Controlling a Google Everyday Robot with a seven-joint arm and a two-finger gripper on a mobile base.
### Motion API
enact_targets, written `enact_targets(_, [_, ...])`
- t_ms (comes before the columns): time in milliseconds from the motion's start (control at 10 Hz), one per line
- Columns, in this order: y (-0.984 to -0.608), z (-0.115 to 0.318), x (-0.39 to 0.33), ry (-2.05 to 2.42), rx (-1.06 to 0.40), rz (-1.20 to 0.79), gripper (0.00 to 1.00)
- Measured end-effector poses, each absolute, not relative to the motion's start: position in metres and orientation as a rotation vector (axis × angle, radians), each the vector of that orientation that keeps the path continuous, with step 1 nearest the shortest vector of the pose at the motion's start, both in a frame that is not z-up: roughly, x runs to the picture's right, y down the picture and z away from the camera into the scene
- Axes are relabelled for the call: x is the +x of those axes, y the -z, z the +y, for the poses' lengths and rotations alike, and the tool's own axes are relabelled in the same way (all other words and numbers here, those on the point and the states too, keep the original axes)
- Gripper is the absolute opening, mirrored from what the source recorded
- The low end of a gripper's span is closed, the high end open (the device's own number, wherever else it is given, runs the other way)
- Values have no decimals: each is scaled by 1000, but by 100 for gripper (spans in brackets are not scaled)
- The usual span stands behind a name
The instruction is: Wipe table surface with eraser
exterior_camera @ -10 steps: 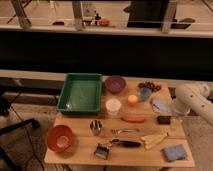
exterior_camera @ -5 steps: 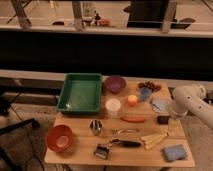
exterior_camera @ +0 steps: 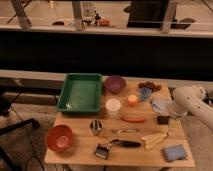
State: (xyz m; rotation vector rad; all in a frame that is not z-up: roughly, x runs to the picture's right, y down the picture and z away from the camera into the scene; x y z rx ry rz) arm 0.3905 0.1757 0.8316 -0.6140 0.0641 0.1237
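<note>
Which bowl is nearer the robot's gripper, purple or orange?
The round purple bowl at the back. The gripper hangs by the tan wooden table's right edge, beside the small dark eraser block; the round orange bowl sits front-left.

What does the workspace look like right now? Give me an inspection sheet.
Surface: table, tan wood, crowded.
Job's things: eraser lies flat near the right edge.
Clutter: green tray, purple bowl, grapes, blue cup, white cup, metal cup, fork, brush, banana, blue pad, red bowl.
Tool: tool at the right edge, just right of the eraser; white arm comes in from the right.
Cables: thin black one on the floor at the lower left.
Surroundings: dark wall behind the table.
</note>
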Motion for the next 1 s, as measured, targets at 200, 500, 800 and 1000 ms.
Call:
enact_targets(200, [-835,179,395,-129,-620,63,80])
enact_targets(500, [-839,183,399,-133,-629,62,80])
enact_targets(800, [-842,185,400,-135,-631,59,75])
enact_targets(1000, [-843,186,400,-134,-631,56,64])
